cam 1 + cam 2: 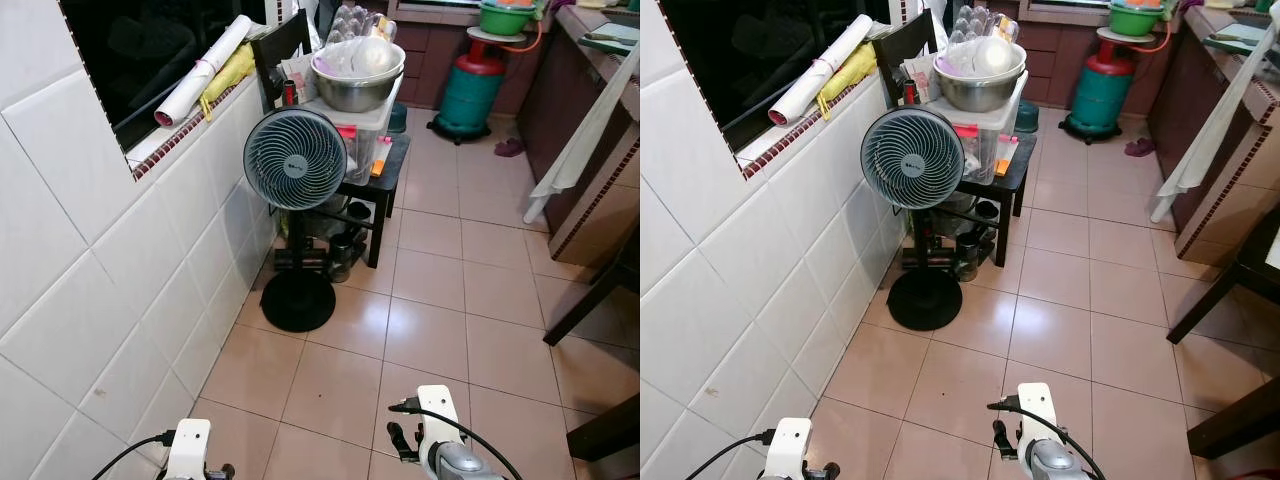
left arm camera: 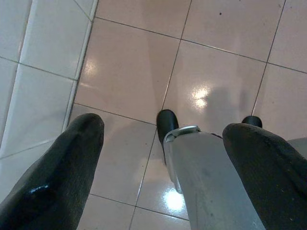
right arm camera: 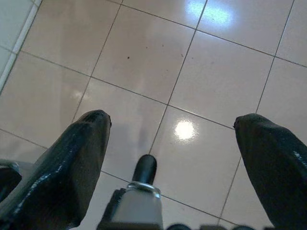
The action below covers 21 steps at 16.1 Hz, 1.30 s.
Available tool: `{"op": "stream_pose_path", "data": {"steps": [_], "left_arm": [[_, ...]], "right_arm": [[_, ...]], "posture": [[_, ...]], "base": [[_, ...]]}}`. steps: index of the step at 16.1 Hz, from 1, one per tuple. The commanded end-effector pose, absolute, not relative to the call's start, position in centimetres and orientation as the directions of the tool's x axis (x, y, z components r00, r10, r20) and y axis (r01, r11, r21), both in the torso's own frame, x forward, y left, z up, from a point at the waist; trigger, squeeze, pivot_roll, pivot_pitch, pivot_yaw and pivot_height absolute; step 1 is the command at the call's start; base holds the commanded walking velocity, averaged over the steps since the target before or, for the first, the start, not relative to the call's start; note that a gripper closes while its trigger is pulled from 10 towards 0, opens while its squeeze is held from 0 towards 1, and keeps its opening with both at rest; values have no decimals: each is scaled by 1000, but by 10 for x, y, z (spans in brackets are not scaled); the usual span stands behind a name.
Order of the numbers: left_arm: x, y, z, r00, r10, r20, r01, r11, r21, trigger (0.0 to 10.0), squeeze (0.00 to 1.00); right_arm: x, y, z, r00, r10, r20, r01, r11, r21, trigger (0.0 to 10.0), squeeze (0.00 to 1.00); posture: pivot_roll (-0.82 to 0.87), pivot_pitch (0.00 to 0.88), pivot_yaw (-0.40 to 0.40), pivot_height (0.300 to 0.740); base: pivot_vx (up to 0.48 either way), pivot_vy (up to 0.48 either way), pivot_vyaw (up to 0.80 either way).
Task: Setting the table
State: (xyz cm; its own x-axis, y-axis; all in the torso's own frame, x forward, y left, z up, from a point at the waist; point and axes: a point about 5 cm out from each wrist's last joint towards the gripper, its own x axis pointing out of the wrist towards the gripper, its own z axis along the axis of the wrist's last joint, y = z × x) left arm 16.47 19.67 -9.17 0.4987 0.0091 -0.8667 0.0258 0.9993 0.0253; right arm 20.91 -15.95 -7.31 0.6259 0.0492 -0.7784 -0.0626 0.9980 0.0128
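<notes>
Both pincers, left pincer (image 2: 163, 158) and right pincer (image 3: 172, 167), are held spread and empty above the floor (image 1: 430, 330); the steel bowl (image 1: 356, 88), judged rigid and slippery, is best gripped at its rim.

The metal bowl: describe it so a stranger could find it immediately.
Follow the white tiled wall to the round grey fan. Just behind it, a clear plastic box sits on a black stool, and the metal bowl rests on top. It is the only shiny steel item there.

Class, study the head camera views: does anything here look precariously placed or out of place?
Yes: the large steel bowl of plastic-wrapped items sits atop a clear plastic box on the crowded black side table, and a rolled white paper overhangs the window ledge.
</notes>
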Motion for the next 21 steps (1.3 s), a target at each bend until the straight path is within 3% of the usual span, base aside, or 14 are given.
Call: {"op": "stream_pose_path", "data": {"steps": [1,5,8,15,21], "left_arm": [[166,201,-90,505,24,-863,14,999,36,10000,0],[167,201,-90,517,3,-856,42,999,29,10000,0],[223,164,-65,618,-87,-781,128,992,-9,10000,0],[225,153,-65,601,-118,-790,196,981,3,10000,0],[205,173,-75,560,-64,-826,149,989,24,10000,0]], "right_arm": [[213,-159,-71,629,43,-777,-42,999,21,10000,0],[224,-160,-65,658,15,-753,5,1000,25,10000,0],[227,-163,-63,671,-1,-742,29,999,25,10000,0],[227,-167,-62,683,-22,-730,49,999,16,10000,0],[231,-164,-59,690,-6,-724,18,1000,8,10000,0]], "posture": [[29,0,1,740],[5,0,24,740],[-28,0,48,740],[-67,0,74,740],[-42,0,48,740]], "base": [[0,0,0],[0,0,0],[0,0,0],[0,0,0],[0,0,0]]}}
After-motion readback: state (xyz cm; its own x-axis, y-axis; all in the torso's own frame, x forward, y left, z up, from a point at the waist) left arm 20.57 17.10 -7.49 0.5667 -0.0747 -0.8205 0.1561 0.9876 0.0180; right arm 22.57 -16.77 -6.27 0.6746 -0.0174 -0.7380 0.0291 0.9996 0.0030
